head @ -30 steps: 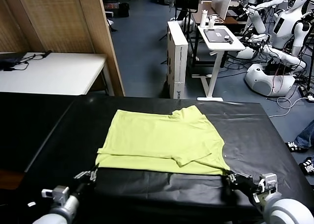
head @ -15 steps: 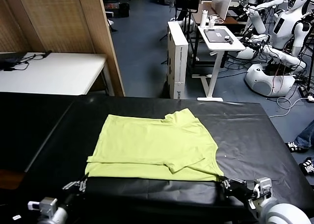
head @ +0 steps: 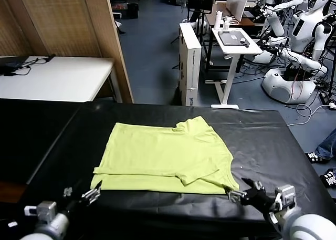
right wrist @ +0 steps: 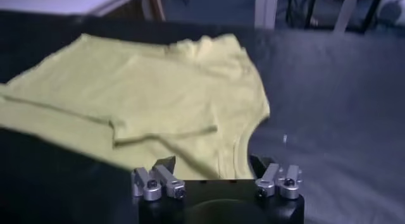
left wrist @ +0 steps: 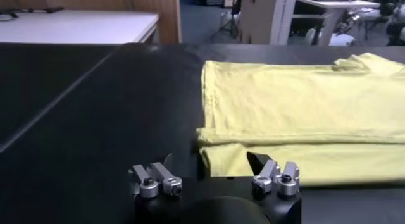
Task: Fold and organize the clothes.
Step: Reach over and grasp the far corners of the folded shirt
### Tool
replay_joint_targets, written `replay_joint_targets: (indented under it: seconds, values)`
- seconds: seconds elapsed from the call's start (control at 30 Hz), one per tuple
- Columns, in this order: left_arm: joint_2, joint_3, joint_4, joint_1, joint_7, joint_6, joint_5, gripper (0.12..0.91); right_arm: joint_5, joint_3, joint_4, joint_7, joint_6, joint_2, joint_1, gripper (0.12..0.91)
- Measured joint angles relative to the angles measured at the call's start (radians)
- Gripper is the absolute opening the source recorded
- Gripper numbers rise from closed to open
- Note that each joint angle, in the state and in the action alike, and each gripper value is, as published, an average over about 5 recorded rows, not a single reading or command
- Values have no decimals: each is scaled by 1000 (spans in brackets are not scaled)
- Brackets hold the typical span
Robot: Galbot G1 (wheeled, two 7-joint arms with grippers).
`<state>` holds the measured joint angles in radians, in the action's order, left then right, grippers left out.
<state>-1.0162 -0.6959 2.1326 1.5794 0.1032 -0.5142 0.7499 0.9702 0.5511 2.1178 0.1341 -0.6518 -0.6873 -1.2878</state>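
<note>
T-shirt (head: 168, 156), lime yellow-green, lies on the black table (head: 273, 140), partly folded, with one sleeve turned in over the body and a doubled layer along the near edge.

Nearest the robot, both grippers are lifting off the table at its near edge. The left gripper (head: 93, 191) is just off the shirt's near-left corner; the right gripper (head: 242, 190) is just off the near-right corner, by the collar end. Both have their fingers spread wide and hold nothing. The wrist views confirm it: the left gripper (left wrist: 215, 171) frames the doubled corner between open fingers, and the right gripper (right wrist: 215, 174) faces the neckline curve with bare fingers. No cloth is seen pinched. Such placement at opposite corners suits a two-handed hold on the near edge, judged from position only.

Mid-table, the fabric lies flat apart from the raised sleeve fold; no white print is visible on the upper face.

Beyond the table stand a white desk (head: 58, 77), a cardboard box (head: 189, 61) and other robots (head: 294, 45), well apart from the work.

Assessment: folding is incomplete; a further fold appears due.
</note>
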Motion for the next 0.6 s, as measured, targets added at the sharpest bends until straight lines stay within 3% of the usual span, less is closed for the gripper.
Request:
replay_joint_targets:
  seconds: [0.23,0.6]
  values:
    - [60,61,-80,-207,-7,-53,90,907,1,-210,-221,-5,-15,-32,320,907]
    - [95,233,-322,-517,-15,-57,86,907,-21,-457,-500,-41,-29,-140,641,907]
